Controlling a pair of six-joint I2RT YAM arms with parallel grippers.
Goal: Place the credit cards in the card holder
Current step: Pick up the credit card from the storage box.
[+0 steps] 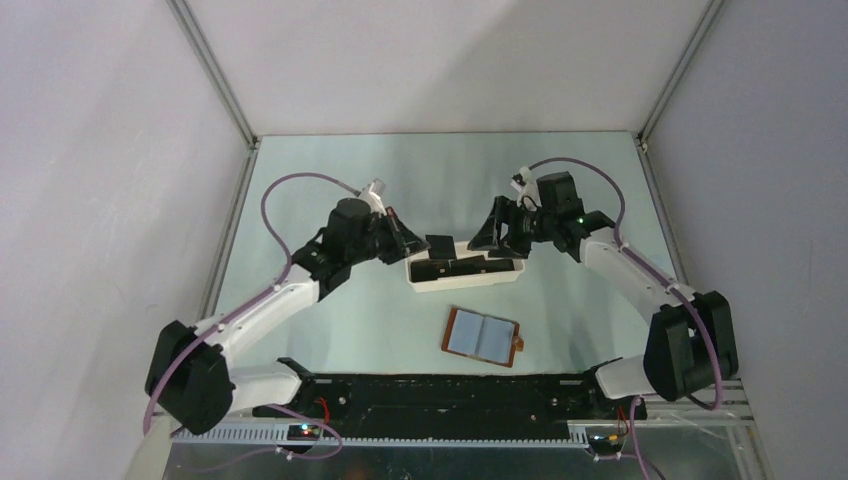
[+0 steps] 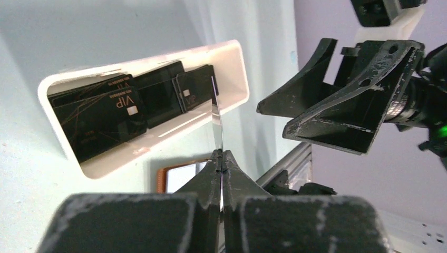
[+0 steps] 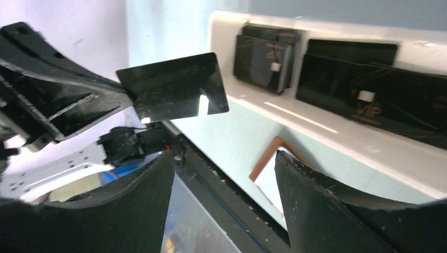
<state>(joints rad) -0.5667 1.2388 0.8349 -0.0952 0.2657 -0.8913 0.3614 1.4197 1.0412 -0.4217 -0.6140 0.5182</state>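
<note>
My left gripper [image 1: 415, 240] is shut on a black credit card [image 1: 440, 246], held by its edge above the left end of the white tray [image 1: 420, 276]. In the left wrist view the card [image 2: 217, 113] shows edge-on, rising from the closed fingertips [image 2: 222, 156]. In the right wrist view the same card [image 3: 174, 87] shows flat. Several more black cards [image 2: 100, 113] lie in the tray. My right gripper [image 1: 497, 232] is open and empty above the tray's right end, facing the left gripper. The brown card holder [image 1: 483, 336] lies open on the table in front of the tray.
The white tray [image 3: 337, 134] stands mid-table between the two grippers. A black rail [image 1: 440, 392] runs along the near edge. Grey walls enclose the table on the left, back and right.
</note>
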